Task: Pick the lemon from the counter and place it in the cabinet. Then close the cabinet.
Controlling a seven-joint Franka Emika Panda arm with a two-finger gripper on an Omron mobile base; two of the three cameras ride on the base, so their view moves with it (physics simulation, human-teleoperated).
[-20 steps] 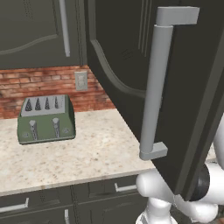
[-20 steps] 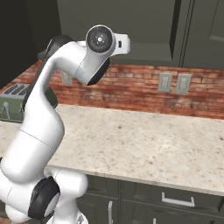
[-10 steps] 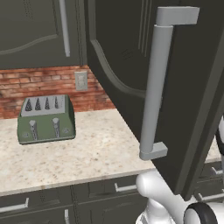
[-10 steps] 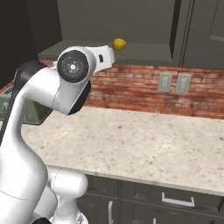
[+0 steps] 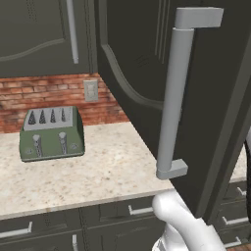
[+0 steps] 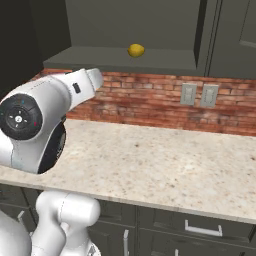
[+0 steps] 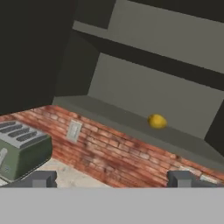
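On your left, the cabinet door (image 5: 196, 98) stands wide open by its long handle (image 5: 179, 93). The lemon (image 6: 135, 50) already sits on the bottom shelf (image 7: 131, 122) of the cabinet, well above the counter (image 6: 165, 165). The gripper (image 7: 111, 179) is empty, fingertips spread apart. Get behind the door's outer face and push steadily — its hinge side is in view, so the swing can be judged.
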